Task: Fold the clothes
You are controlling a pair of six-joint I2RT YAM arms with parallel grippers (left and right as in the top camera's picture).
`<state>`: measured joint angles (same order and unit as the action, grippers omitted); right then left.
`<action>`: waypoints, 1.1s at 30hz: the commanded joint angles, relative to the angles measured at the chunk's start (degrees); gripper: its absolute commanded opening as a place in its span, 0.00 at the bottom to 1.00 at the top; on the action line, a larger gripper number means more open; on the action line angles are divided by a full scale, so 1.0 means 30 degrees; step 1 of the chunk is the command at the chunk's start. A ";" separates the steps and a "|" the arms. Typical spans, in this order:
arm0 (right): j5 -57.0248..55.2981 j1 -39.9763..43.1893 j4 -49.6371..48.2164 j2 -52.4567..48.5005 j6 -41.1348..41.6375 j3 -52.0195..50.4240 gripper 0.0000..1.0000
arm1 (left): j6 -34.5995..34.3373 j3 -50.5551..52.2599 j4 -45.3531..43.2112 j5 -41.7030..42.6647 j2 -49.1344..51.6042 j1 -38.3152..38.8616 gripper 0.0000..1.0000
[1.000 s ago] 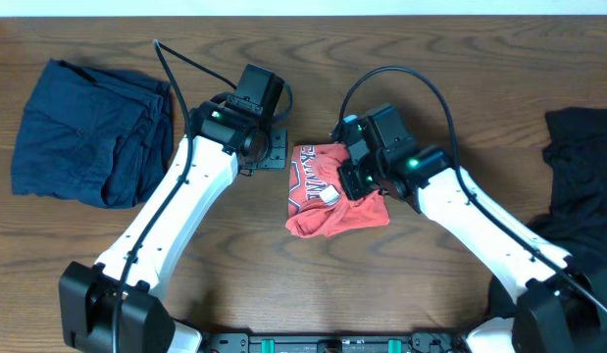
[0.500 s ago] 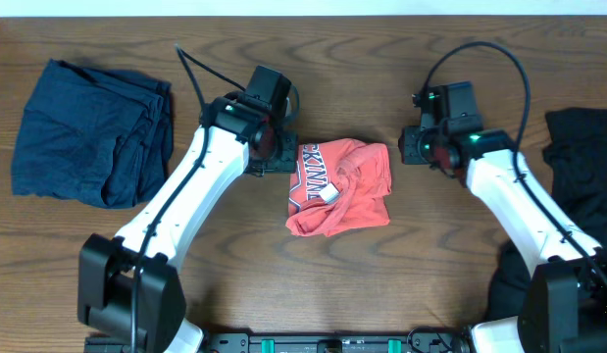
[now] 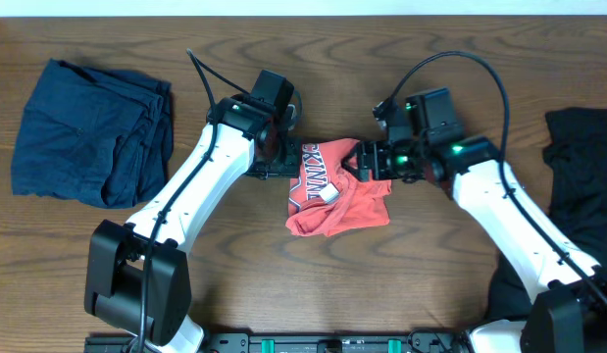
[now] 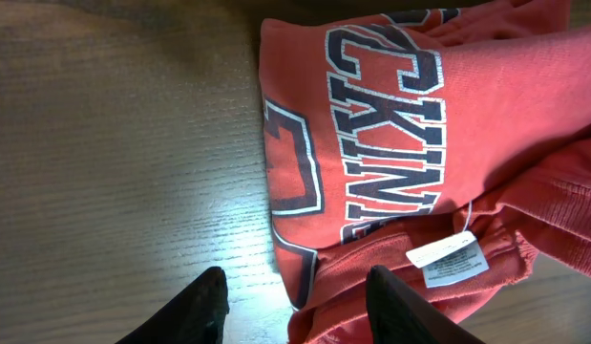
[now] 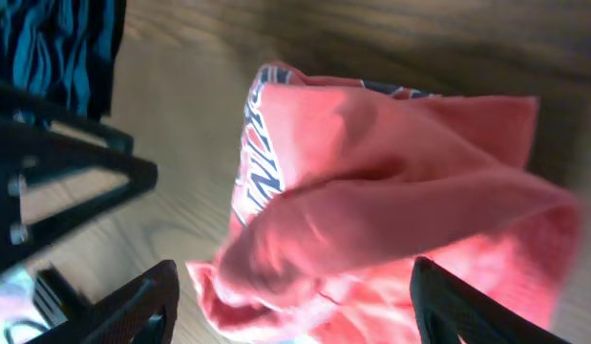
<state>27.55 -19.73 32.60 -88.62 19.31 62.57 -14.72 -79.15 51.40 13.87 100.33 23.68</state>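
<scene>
A red shirt (image 3: 342, 201) with navy lettering lies crumpled in the middle of the wooden table, its white label (image 4: 446, 260) showing. My left gripper (image 3: 286, 162) sits at the shirt's left edge, low over the table. In the left wrist view the left gripper (image 4: 300, 311) is open, one finger over bare wood and the other over the red shirt (image 4: 390, 143), the hem lying loose between them. My right gripper (image 3: 362, 165) hovers at the shirt's top right. Seen from its wrist, the right gripper (image 5: 295, 306) is wide open above the blurred red shirt (image 5: 390, 191), holding nothing.
A pile of navy clothes (image 3: 92, 132) lies at the table's far left. Black clothes (image 3: 582, 167) hang over the right edge. Bare wood table (image 3: 283, 284) runs along the front, between the two arm bases.
The right gripper was shut low on the shirt, let go and pulled back right, then came back over the shirt's top right edge, open. The left arm shifted slightly right.
</scene>
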 commanded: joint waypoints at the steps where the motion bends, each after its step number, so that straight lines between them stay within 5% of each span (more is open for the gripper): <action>1: -0.1268 -0.1137 -0.0554 -0.0568 0.4080 0.0058 0.70 | 0.0328 0.0058 0.0058 0.0240 0.0131 -0.0029 0.47; 3: -0.1341 -0.1683 -0.1107 -0.1005 0.4925 0.0058 0.59 | 0.0328 0.0058 0.0051 0.0240 0.0131 -0.0029 0.48; 6: -0.1778 -0.1923 -0.1821 -0.1319 0.4830 0.0058 0.02 | 0.0328 0.0058 0.0051 0.0233 0.0131 -0.0029 0.47; 8: -0.2732 -0.1581 -0.1851 -0.1253 0.4415 0.0087 0.01 | 0.0328 0.0058 0.0051 0.0233 0.0131 -0.0029 0.48; 15: -0.3963 0.1596 -0.1989 -0.0889 0.0911 0.0095 0.01 | 0.0342 0.0058 -0.0073 0.0233 0.0138 -0.0029 0.48; 18: -0.0874 0.2732 -0.1851 -0.0889 0.0663 0.0095 0.03 | 0.0335 0.0058 -0.0335 0.0233 0.0138 -0.0029 0.48; 20: 0.2688 0.2936 -0.1931 -0.0889 0.0029 0.0095 0.38 | 0.0335 0.0058 -0.0401 0.0233 0.0138 -0.0029 0.48; 21: 0.3920 0.2907 -0.1931 -0.0889 0.0044 0.0095 0.47 | 0.0335 0.0058 -0.0408 0.0233 0.0138 -0.0029 0.49; 25: 0.5799 0.2098 -0.1814 -0.0889 0.2484 0.0095 0.56 | 0.0335 0.0058 -0.0466 0.0233 0.0138 -0.0029 0.49; 28: 0.3694 0.1384 -0.0707 -0.0896 0.6513 0.0087 0.61 | 0.0335 0.0058 -0.0452 0.0233 0.0138 -0.0029 0.49; 33: 0.1683 -0.0138 -0.1457 -0.0896 0.8539 0.0087 0.68 | 0.0328 0.0058 -0.0444 0.0233 0.0138 -0.0029 0.49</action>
<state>35.42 -17.76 29.10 -92.25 37.69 62.57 -14.72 -79.15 49.91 14.48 100.33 23.68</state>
